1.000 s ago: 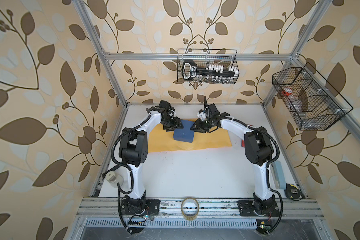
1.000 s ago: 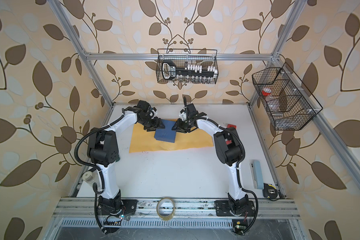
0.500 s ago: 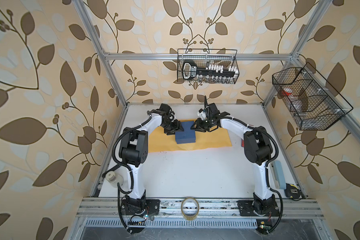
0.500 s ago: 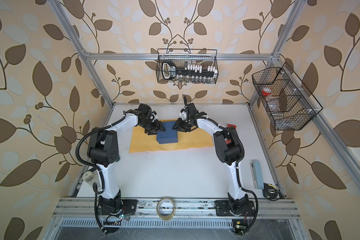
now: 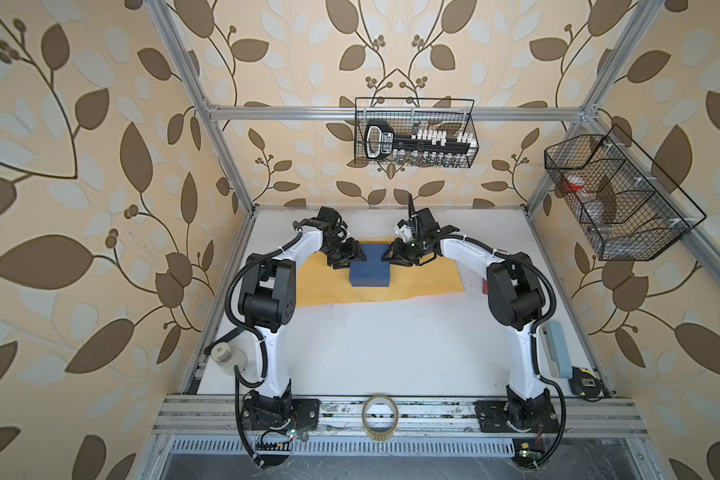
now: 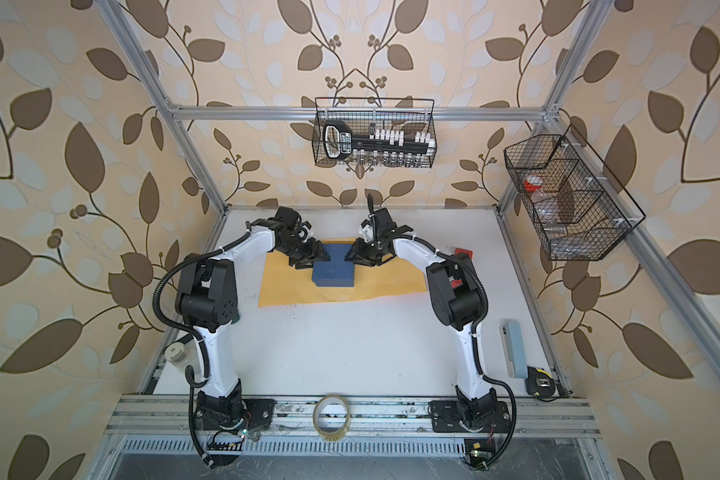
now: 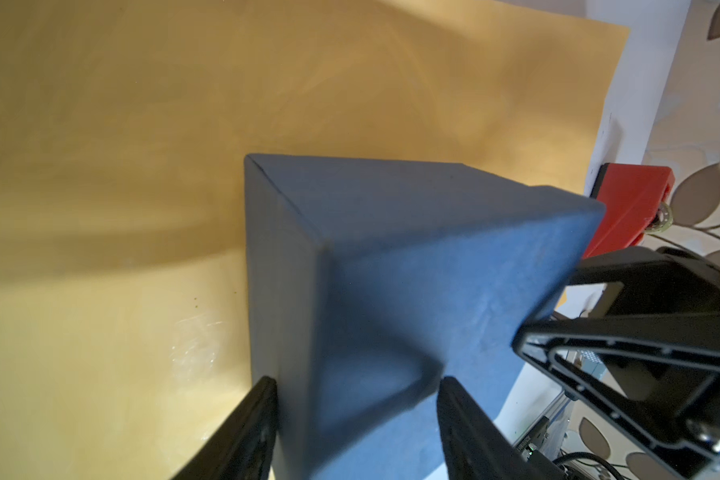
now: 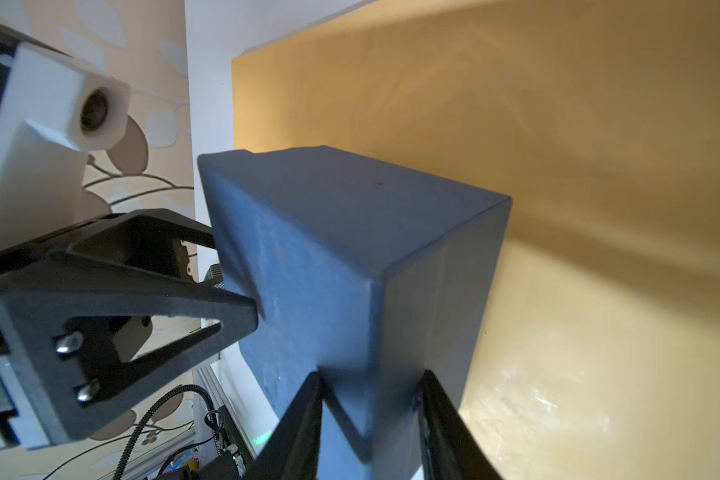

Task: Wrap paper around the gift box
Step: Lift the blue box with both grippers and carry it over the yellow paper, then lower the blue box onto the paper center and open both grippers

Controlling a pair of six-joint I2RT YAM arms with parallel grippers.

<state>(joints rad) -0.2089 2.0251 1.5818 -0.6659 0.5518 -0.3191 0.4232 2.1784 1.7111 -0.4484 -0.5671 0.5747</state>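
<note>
The left gripper (image 5: 352,259) and right gripper (image 5: 389,254) are seen in both top views pressed against the left and right sides of the box (image 5: 370,272). The box is set on the paper (image 5: 425,282) about midway between its far and near edges, with its sides parallel to the sheet's (whose long axis runs left to right). A tape roll (image 5: 380,415) is seen well apart on the front rail. In the left wrist view, the box's left edge is between the fingers (image 7: 250,424), and a red dispenser (image 7: 624,199) is seen just past the paper. In the right wrist view, the right edge is between the fingers likewise.

1 gift box (image 5: 370,272), 1 paper (image 5: 325,286), 2 wire baskets (image 5: 416,160) (image 5: 641,232), 1 tape roll (image 5: 381,435)
</note>
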